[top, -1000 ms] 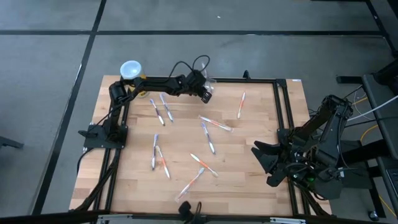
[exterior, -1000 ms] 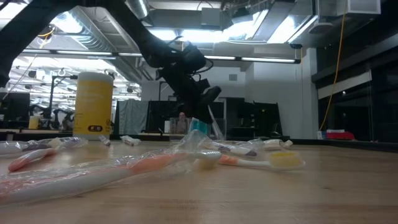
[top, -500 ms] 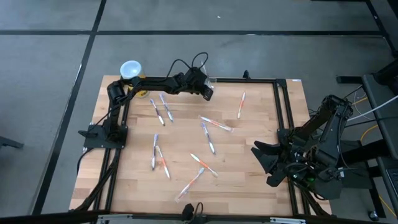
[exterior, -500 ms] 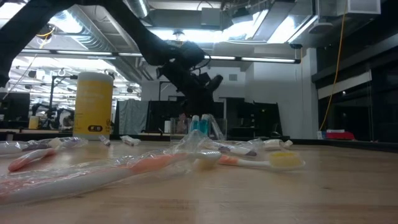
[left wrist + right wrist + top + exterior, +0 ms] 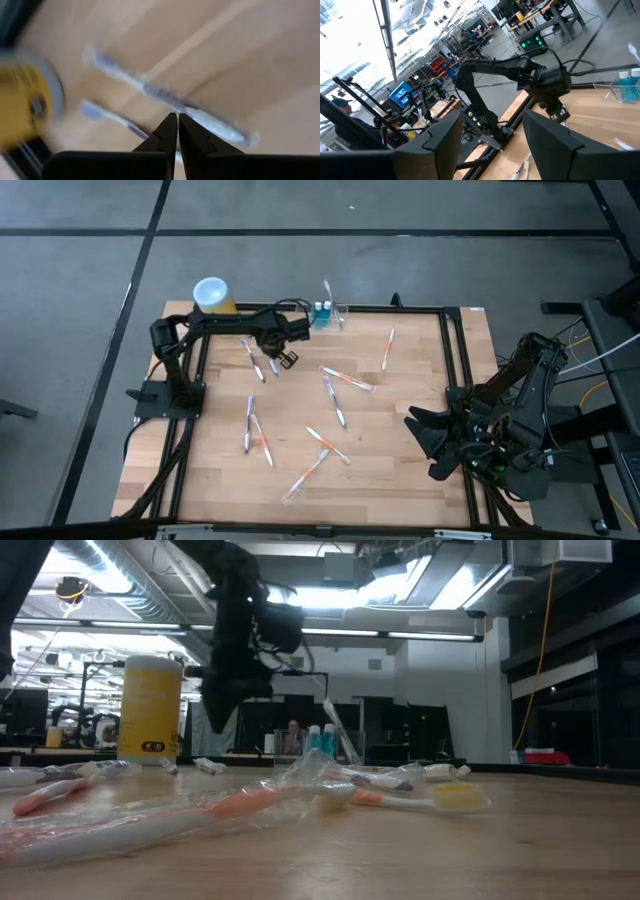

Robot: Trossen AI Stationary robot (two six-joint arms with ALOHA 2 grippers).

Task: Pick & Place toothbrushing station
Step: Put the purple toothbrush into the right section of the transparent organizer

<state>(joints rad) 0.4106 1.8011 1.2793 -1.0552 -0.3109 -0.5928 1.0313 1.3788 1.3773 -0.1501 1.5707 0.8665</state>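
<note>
The station (image 5: 326, 313) is sitting upright at the table's far edge, apparently placed; the left gripper (image 5: 288, 359), fingers pinched together and empty, is hovering near it, over toothbrushes (image 5: 258, 358)

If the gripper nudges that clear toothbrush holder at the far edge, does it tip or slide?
Probably slides: the toothbrushing station looks like thin clear plastic, so light. A toothbrush leans out above its rim, so a high push might tip it. The left gripper is away from it, fingers shut.

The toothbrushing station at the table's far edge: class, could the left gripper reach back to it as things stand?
Probably yes. The left gripper, fingers shut, hangs above loose toothbrushes close to the toothbrushing station, with nothing standing between them.
</note>
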